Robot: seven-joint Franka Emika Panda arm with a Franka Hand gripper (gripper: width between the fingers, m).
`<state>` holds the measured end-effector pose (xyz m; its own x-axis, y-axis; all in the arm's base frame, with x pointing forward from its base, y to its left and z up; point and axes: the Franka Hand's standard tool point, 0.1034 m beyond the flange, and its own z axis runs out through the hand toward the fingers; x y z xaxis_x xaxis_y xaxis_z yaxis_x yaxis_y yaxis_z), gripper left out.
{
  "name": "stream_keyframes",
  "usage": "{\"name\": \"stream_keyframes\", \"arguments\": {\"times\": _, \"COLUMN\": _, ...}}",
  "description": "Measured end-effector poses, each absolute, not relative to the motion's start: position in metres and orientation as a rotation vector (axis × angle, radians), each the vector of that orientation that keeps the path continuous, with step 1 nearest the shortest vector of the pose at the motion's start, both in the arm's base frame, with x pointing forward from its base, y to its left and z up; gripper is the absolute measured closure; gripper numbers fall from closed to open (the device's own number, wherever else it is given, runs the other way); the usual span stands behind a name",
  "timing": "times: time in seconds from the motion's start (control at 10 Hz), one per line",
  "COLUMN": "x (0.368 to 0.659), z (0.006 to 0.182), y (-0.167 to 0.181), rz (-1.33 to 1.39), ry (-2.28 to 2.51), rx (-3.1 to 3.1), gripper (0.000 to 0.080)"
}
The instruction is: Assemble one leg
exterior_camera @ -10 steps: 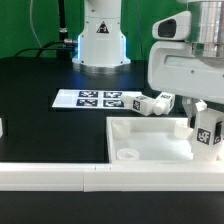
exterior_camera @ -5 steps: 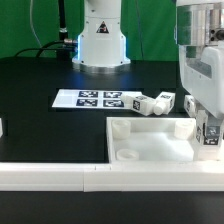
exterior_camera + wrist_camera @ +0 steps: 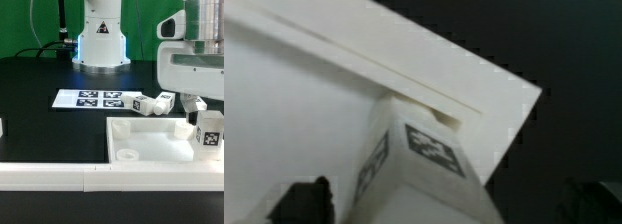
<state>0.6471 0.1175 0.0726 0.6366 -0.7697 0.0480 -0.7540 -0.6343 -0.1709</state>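
Observation:
My gripper (image 3: pixel 208 128) is at the exterior view's right, open around a white leg (image 3: pixel 209 130) with a black-and-white tag. The leg stands upright at the near right corner of the large flat white panel (image 3: pixel 150 140). In the wrist view the leg (image 3: pixel 423 160) stands between my dark fingers (image 3: pixel 304 200), its end at the panel's corner (image 3: pixel 331 90). Three more legs (image 3: pixel 155 103) lie on the black table behind the panel. A round socket (image 3: pixel 127 155) shows at the panel's near left corner.
The marker board (image 3: pixel 95 98) lies on the table left of the loose legs. The robot base (image 3: pixel 100 35) stands at the back. A white rail (image 3: pixel 60 178) runs along the front edge. A small white part (image 3: pixel 2 128) sits at the exterior view's left edge.
The wrist has turned back and forth while the leg stayed over the panel's near right corner. The gripper now sits slightly higher than half a second ago.

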Motion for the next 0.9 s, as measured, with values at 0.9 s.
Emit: {"name": "stream_keyframes", "arguments": {"times": 0.9, "x": 0.649, "z": 0.072, "y": 0.11, "rz": -0.255, "ry": 0.411, "rx": -3.05, "gripper": 0.016}}
